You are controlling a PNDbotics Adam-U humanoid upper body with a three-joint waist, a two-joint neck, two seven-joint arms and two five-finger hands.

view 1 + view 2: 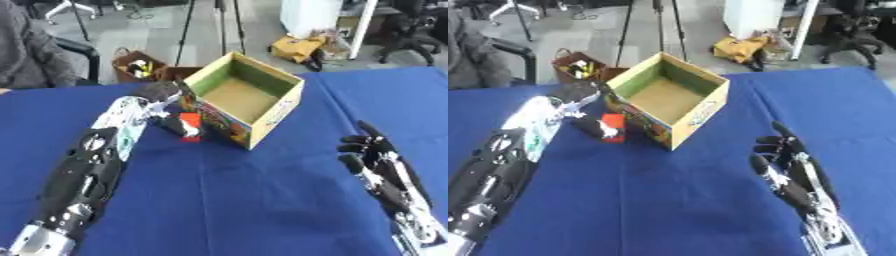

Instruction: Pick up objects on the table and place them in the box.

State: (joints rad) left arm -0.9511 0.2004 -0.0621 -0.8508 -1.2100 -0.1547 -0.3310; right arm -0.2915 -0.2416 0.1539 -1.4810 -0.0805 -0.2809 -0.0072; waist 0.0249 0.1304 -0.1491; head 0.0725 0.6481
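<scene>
An open cardboard box point(273, 119) with green inner walls and a printed outside stands on the blue table at the back centre; nothing shows inside it. A small red block point(190, 121) rests on the table against the box's left outer wall. My left arm reaches in from the lower left. My left hand point(164, 102) is over the block, its dark fingers point(593, 126) open. At the lower right my right hand point(785, 167) rests open with its fingers up, well apart from the box.
The blue tablecloth point(245, 200) covers the whole table. Beyond the far edge on the floor are a brown basket point(136, 65), a yellow bag point(297, 47) and tripod legs. A person in a grey sleeve point(26, 50) sits at the far left.
</scene>
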